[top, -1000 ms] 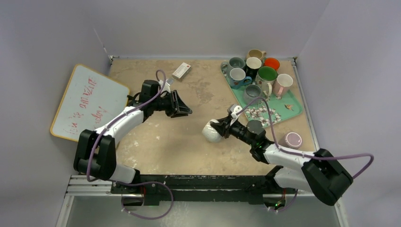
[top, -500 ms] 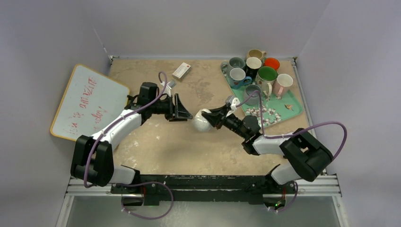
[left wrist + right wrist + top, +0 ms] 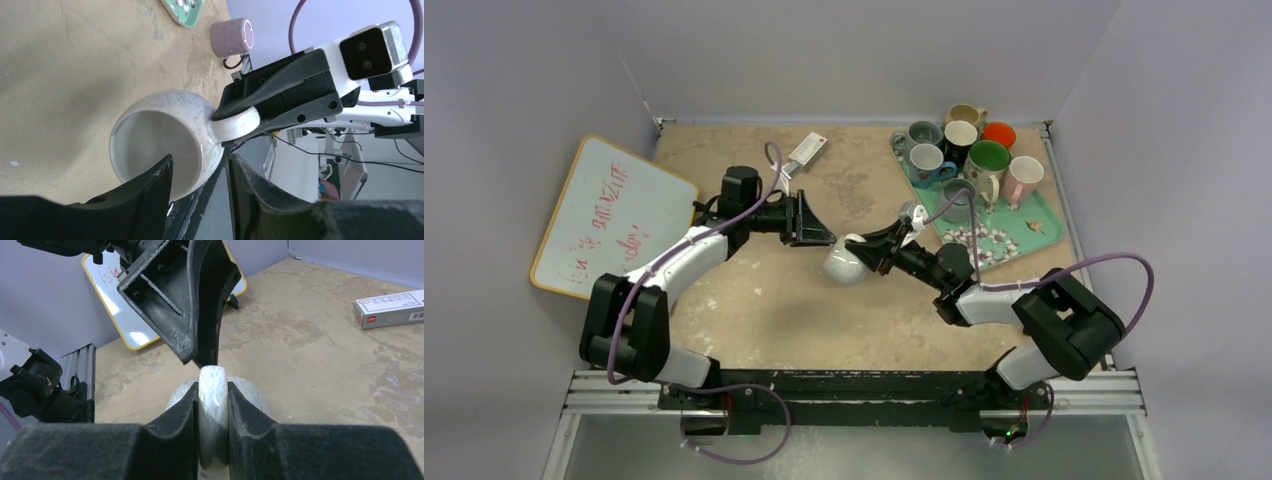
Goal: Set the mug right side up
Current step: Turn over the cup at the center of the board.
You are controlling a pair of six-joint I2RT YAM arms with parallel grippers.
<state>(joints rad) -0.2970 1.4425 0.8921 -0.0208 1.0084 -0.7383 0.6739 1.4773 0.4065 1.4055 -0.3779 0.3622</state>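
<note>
- Right tool (image 3: 214, 390) is clamped tight on the handle (image 3: 237, 127) of the mug (image 3: 165, 125), now carried left of where it was a second ago.
- Left tool (image 3: 199, 158), part open, is now just short of the rim.
- The mug hangs sideways above mid-table (image 3: 754, 300), its mouth facing the left arm and its axis level.

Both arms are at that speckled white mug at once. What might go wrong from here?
1. The right tool pinches only the handle, so the mug might swivel or slip onto the table.
2. The left tool is close to the rim, but not yet clamped; releasing the handle early would likely drop it.
3. The tools sit very close and might collide.
</note>
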